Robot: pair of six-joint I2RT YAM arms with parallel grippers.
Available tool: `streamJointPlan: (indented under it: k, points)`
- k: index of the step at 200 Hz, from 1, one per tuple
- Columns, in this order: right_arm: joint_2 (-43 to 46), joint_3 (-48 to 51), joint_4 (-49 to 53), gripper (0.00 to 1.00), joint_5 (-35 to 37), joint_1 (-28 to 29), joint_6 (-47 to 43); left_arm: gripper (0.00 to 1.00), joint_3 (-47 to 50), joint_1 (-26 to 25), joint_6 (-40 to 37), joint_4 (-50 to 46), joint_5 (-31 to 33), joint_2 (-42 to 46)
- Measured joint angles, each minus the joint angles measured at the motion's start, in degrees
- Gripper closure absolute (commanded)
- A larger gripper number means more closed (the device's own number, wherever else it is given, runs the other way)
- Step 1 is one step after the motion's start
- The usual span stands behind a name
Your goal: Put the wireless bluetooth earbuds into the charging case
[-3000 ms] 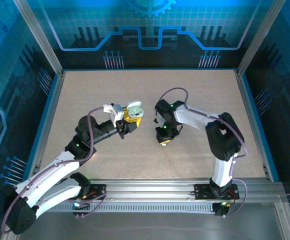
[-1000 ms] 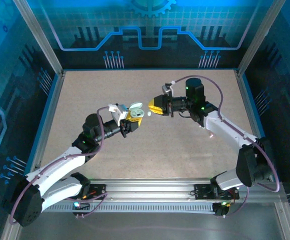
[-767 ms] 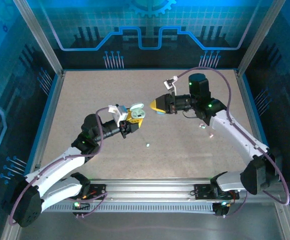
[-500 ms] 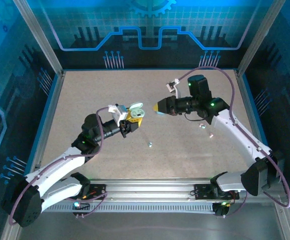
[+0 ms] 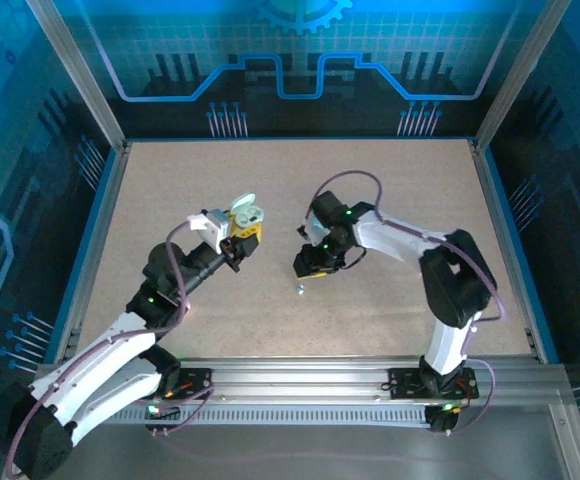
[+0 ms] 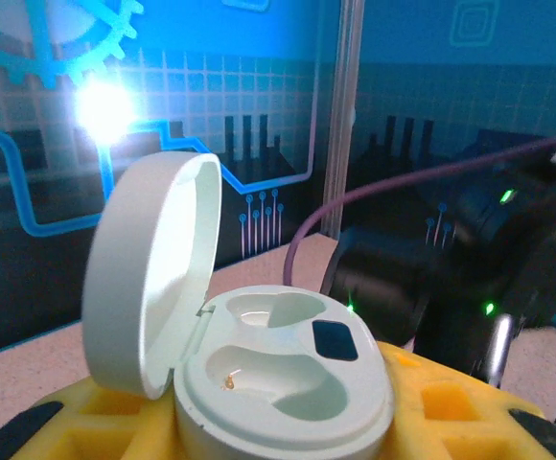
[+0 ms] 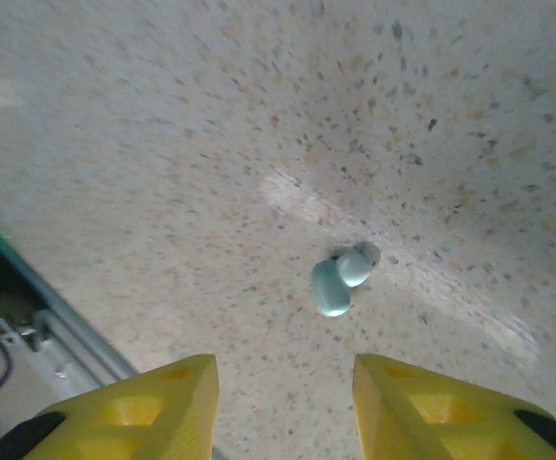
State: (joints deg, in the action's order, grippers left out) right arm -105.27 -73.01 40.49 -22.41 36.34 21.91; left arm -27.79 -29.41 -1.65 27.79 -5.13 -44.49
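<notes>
The pale charging case (image 6: 283, 374) sits with its lid (image 6: 153, 278) swung open, and both sockets inside look empty. My left gripper (image 6: 278, 414) is shut on the case, its yellow fingers (image 6: 470, 407) on either side; from above the case (image 5: 247, 217) is held off the table at centre left by the left gripper (image 5: 240, 240). One tiny whitish-blue earbud (image 7: 338, 280) lies on the speckled table, just ahead of my right gripper (image 7: 283, 383), whose jaws stand open and empty. In the top view the earbud (image 5: 299, 289) lies just below the right gripper (image 5: 309, 266).
The speckled table (image 5: 390, 200) is ringed by a blue rim and glass walls. An aluminium rail (image 5: 310, 380) runs along the near edge; part of the rail (image 7: 38, 321) shows at lower left in the right wrist view.
The earbud dropped from beside the case to the table. My right arm swung down and back over it and its jaws opened. The left arm pulled the case slightly left.
</notes>
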Motion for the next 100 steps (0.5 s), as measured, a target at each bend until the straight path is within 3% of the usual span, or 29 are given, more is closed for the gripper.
streamJointPlan:
  k: [46,100]
  points:
    - [-10.23,-9.49,1.75,0.57,3.63,3.72,-4.33,0.66,0.02,0.00,-0.02,-1.95,1.29,2.89]
    - [-15.61,-12.90,3.26,0.67,3.43,3.76,-8.76,0.66,0.02,0.00,-0.02,-3.67,1.29,2.89]
